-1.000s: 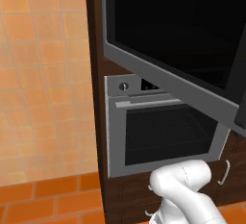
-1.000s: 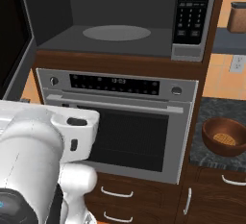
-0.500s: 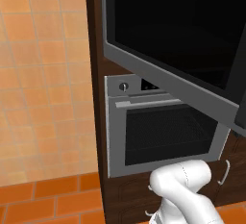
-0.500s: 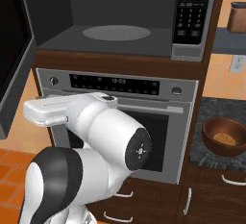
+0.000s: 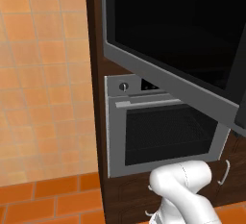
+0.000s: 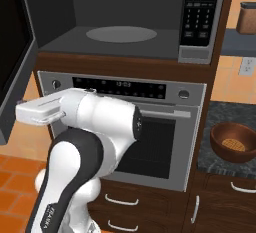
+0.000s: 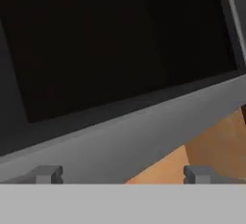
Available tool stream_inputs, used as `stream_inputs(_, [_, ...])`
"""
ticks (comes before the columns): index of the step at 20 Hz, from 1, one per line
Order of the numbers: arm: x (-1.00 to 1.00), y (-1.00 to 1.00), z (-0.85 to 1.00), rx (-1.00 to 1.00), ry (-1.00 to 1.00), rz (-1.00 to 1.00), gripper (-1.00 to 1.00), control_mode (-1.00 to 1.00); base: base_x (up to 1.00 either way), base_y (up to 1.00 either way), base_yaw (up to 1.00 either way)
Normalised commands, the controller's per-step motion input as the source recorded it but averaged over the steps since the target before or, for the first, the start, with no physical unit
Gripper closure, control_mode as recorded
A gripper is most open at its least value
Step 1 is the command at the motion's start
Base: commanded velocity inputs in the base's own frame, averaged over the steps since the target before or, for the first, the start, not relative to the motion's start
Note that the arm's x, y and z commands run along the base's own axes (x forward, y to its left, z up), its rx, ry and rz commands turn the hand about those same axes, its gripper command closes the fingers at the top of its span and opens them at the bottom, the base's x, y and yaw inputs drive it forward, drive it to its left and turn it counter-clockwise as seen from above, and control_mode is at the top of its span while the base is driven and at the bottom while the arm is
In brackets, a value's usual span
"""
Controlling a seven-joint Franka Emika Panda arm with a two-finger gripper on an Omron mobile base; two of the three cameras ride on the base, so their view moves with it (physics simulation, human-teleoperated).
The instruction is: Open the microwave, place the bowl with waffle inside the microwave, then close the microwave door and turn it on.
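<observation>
The microwave (image 6: 120, 17) stands open, its dark cavity and grey turntable (image 6: 121, 34) exposed. The microwave door (image 5: 168, 35) is swung out to the left; its black glass and grey bottom strip (image 7: 144, 127) fill most of the hand view. My gripper (image 7: 122, 174) is open, with both fingertips (image 7: 47, 174) wide apart, just short of that strip and holding nothing. In the right base view the hand (image 6: 37, 109) reaches level to the left, close to the door (image 6: 12, 52). The brown bowl with the waffle (image 6: 234, 142) sits on the dark counter at the right.
A silver oven (image 6: 125, 127) with knobs and a display strip sits below the microwave, with wood drawers (image 6: 120, 202) under it. The microwave's keypad (image 6: 200, 12) is at the right of the cavity. The open door overhangs the oven (image 5: 163, 131). An orange tiled wall and floor lie to the left.
In the right base view the arm has swung and re-posed, its elbow dropping back and its hand now stretched level towards the door's lower edge. The door looks unmoved.
</observation>
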Motion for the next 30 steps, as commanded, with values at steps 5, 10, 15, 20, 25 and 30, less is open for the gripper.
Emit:
stream_inputs(5, [-0.31,0.86,0.08,0.00,-0.02,0.32,-1.00,-1.00,0.00,0.00,0.00])
stream_inputs(10, [-0.76,0.83,0.27,-0.01,-0.11,0.31,-1.00,-1.00,0.00,0.00,0.00])
stream_inputs(15, [-0.38,0.59,0.17,0.00,-0.04,0.24,-1.00,-1.00,0.00,0.00,0.00])
stream_inputs(20, [0.00,0.11,0.07,0.00,0.06,0.02,-1.00,-1.00,0.00,0.00,0.00])
stream_inputs(25, [-0.10,-0.79,-0.01,0.00,0.34,-0.35,-1.00,-1.00,0.00,0.00,0.00])
stream_inputs(30, [0.12,-1.00,-0.35,-0.02,0.31,-0.60,-1.00,-1.00,0.00,0.00,0.00])
